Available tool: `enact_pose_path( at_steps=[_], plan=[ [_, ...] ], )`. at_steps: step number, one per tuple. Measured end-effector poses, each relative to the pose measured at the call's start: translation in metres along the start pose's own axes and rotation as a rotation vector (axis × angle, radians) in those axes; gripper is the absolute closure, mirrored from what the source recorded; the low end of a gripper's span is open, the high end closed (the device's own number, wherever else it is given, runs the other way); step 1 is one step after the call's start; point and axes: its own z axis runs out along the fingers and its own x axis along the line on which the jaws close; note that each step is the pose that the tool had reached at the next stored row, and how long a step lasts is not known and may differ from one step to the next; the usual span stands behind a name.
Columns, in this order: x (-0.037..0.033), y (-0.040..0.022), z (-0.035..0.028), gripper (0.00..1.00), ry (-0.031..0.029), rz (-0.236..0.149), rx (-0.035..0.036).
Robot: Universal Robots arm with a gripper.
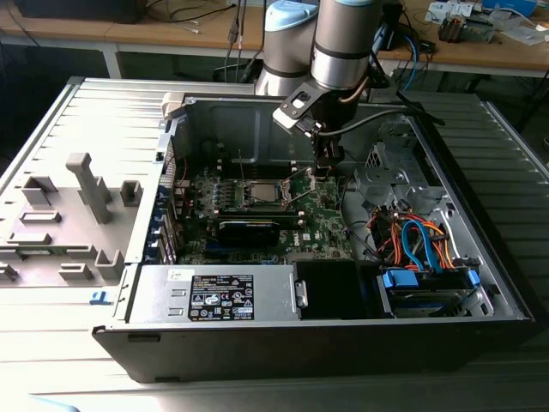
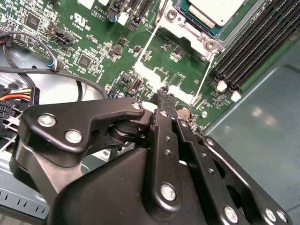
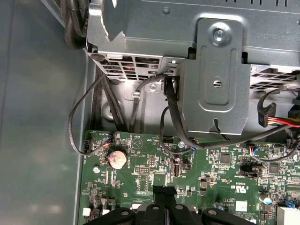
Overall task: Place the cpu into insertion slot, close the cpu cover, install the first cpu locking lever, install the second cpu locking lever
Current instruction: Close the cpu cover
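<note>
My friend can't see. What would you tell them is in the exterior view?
A robot arm reaches down into an open computer case, its black hand shut, low over the green circuit board. The hand hangs to the exterior view's right of the cpu, a small silvery square on that board.

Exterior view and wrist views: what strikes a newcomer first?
A grey arm reaches into an open case, gripper shut over the green board. The silvery cpu sits in the slot, to the exterior view's left of the gripper.
</note>
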Motion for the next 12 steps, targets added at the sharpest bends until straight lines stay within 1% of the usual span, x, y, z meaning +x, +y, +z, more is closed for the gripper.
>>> enact_pose_path(
  at_steps=[7,8,9,10,12],
  plan=[
    [0.0016,0.0000,0.0024,0.89,0.0002,0.000,0.0000],
    [0.0017,0.0000,0.0018,0.89,0.0002,0.000,0.0002],
    [0.0017,-0.0001,0.0000,0.89,0.0007,0.000,0.0005],
    [0.0015,0.0000,-0.0035,0.89,0.0006,0.000,-0.0001],
    [0.0013,0.0011,-0.0062,0.89,0.0017,0.000,-0.0001]
  ],
)
